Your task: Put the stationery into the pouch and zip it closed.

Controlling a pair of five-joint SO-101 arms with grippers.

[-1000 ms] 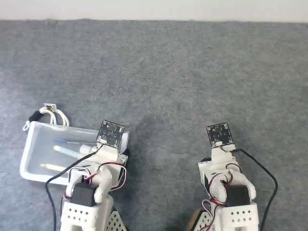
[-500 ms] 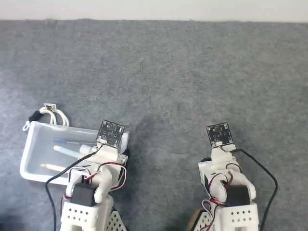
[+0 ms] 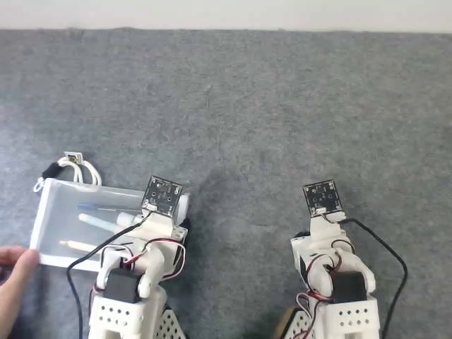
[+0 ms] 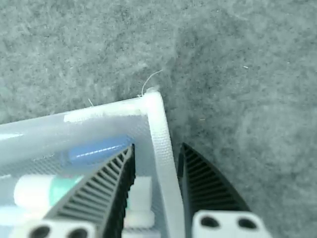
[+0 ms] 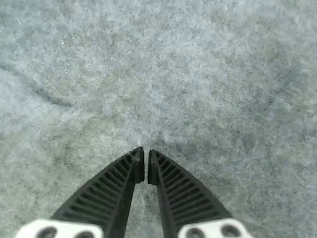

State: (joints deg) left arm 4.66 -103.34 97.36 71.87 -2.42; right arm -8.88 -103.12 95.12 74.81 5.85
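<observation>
At the far left of my overhead feed a person's hand (image 3: pixel 13 286) sits at the table's near edge, its fingertips touching the near left corner of a clear plastic pouch (image 3: pixel 42 212). I see a soft pouch rather than a rigid, open-topped tray. A short white and black cable (image 3: pixel 78 169) lies looped on the mat, just against the pouch's far left corner. The stationery lies inside the pouch, more or less along its length: a blue pen (image 3: pixel 106 208) nearest the far edge, a white marker (image 3: pixel 106 222) with a pale teal band beside it, and a cream-coloured pencil (image 3: pixel 79 246) closest to the near edge. The pouch's right end runs under my left arm. My left wrist camera shows the left gripper (image 4: pixel 157 146) straddling the pouch's end edge close to a corner, one finger inside and one outside. The jaws are parted with a thin gap on each side of the edge, so they are around the edge but not pinching it. The blue pen's barrel and the marker's teal band show just past the inner finger. Well to the right, apart from the pouch, my right arm is folded back near its base. The right gripper (image 5: pixel 145 150) has its jaws pressed together, tips all but meeting, holding nothing, just above bare grey mat (image 3: pixel 268 106).
</observation>
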